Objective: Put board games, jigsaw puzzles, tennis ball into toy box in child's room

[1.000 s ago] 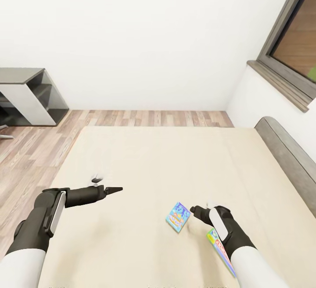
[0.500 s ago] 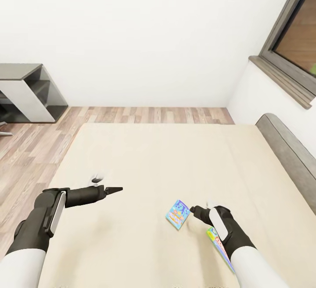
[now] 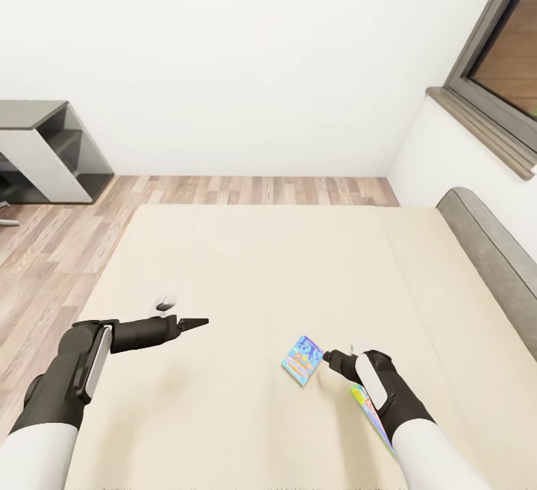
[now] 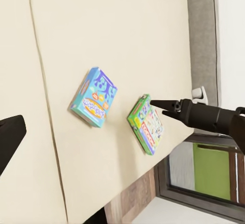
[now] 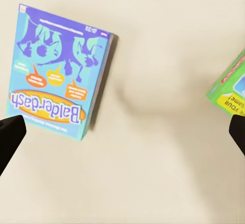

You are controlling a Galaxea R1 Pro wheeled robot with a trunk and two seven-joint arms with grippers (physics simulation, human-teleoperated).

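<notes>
- Head cam is looking down over the bed [image 3: 246,281]: beige mattress in two sections, grey headboard [image 3: 492,251] at the right, wood-plank floor [image 3: 52,244] at the left and far end.
- Blue board game [image 3: 302,360] ("Balderdash" print readable in the right wrist view [image 5: 56,70]) is lying flat on the mattress, just ahead of the right gripper [image 3: 333,360].
- Green-edged board game [image 3: 371,414] is lying on the mattress too, mostly hidden under the right forearm in the head view; in the left wrist view [image 4: 146,124] it is sitting beside the blue one, apart, not touching.
- Right gripper is hovering between the two boxes; its finger tips [image 5: 10,134] are showing wide apart at both edges of the right wrist view, nothing between them but bare mattress. Jaws spread, holding nothing.
- Left gripper [image 3: 195,322] is hanging over bare mattress, well apart from both boxes, fingers spread wide open, nothing gripped.
- Grey-and-white shelf unit [image 3: 45,154] is standing against the white wall at far left; grey-framed window [image 3: 500,65] at upper right.
</notes>
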